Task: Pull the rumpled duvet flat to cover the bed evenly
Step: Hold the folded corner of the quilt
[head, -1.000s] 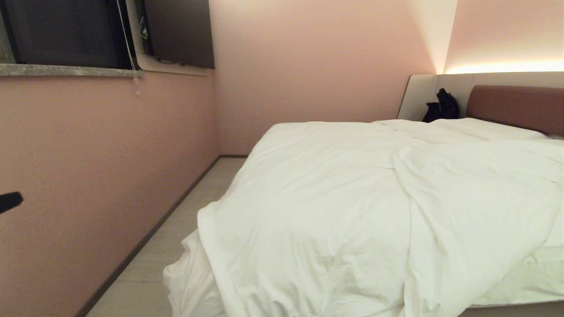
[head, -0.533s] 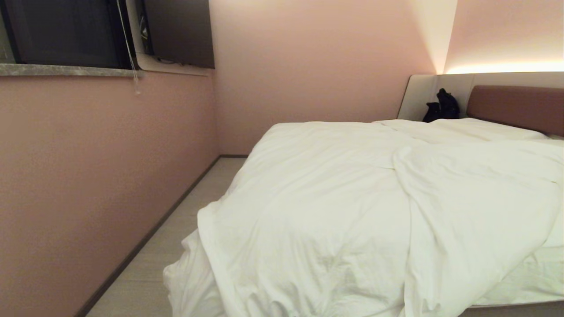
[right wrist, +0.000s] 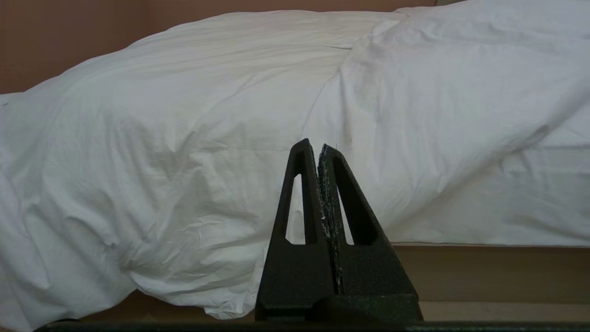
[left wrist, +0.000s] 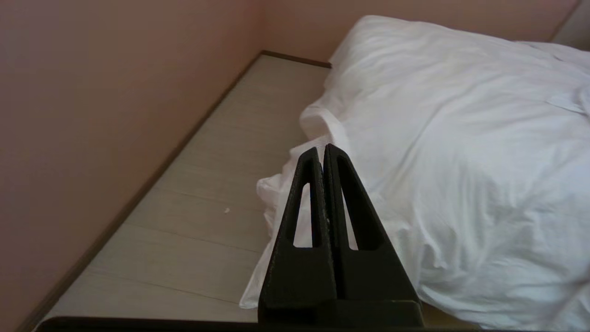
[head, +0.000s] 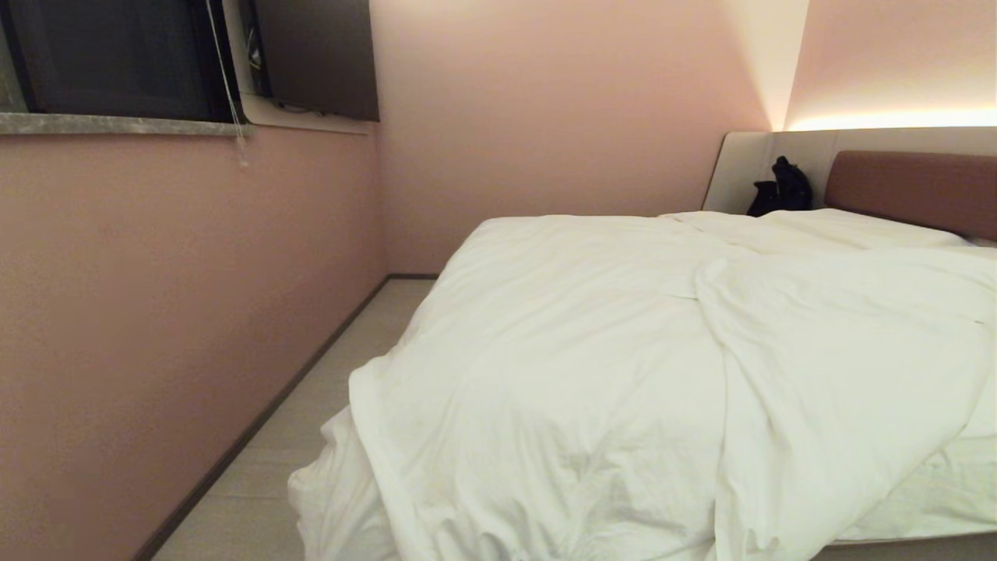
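The white duvet point(head: 623, 366) lies rumpled across the bed point(head: 911, 183), bunched in folds, with its near left corner hanging over the bed's corner toward the floor. In the left wrist view my left gripper point(left wrist: 321, 148) is shut and empty, held above the floor beside that hanging corner of the duvet point(left wrist: 438, 129). My right gripper point(right wrist: 314, 145) is shut and empty too, level in front of the duvet point(right wrist: 184, 129) where it drapes over the bed's near side. Neither arm shows in the head view.
A pink wall point(head: 179, 312) runs close along the bed's left side, leaving a narrow strip of pale floor point(head: 311, 421). A dark bag point(head: 781, 189) sits at the headboard. A window point(head: 117, 58) and a dark screen point(head: 319, 54) are high on the left.
A dark tip of the left arm, at the head view's left edge a second ago, has left that view. The duvet and bed look the same.
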You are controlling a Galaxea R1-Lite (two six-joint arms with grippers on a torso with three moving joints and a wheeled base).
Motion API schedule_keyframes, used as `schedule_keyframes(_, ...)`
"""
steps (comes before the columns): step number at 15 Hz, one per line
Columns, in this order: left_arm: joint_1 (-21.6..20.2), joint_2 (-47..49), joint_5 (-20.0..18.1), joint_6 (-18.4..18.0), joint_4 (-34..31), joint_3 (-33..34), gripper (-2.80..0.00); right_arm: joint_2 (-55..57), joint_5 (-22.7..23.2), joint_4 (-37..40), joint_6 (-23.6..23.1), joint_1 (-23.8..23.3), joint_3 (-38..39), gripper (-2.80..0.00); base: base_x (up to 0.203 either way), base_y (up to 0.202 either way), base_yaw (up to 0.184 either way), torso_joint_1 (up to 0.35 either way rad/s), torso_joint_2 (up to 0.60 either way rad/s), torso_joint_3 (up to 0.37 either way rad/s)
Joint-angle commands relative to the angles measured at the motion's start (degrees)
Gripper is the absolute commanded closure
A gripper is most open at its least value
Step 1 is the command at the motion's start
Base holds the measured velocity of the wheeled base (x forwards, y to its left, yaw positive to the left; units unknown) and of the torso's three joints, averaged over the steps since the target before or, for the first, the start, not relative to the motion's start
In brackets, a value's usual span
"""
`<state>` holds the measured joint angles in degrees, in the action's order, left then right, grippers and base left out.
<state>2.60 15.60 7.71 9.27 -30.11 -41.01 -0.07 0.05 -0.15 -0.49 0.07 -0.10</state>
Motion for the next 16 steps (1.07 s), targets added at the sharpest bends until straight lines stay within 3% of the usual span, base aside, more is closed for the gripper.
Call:
schedule_keyframes(1, -1.25, -3.17, -0.46, -0.98, 0.03, 2.0, 0.0, 0.07, 0.04, -0.02, -0.03, 0.01, 0.01, 0.0, 0.0, 0.0, 0.0, 0.0, 0.0, 0.0)
schedule_keyframes(6, -2.48, -14.47, -1.95, -3.79, 2.64, 13.02, 0.0, 0.07, 0.04, -0.02, -0.03, 0.01, 0.01, 0.0, 0.0, 0.0, 0.0, 0.0, 0.0, 0.0)
schedule_keyframes(12, -2.51, -15.6, -4.83, -6.88, 16.28, 23.47, 0.0, 0.07, 0.04, -0.03, -0.03, 0.01, 0.01, 0.0, 0.0, 0.0, 0.0, 0.0, 0.0, 0.0)
schedule_keyframes(16, -2.51, -15.6, -5.33, -11.53, 25.45, 35.62, 0.0, 0.07, 0.04, -0.02, -0.03, 0.01, 0.01, 0.0, 0.0, 0.0, 0.0, 0.0, 0.0, 0.0)
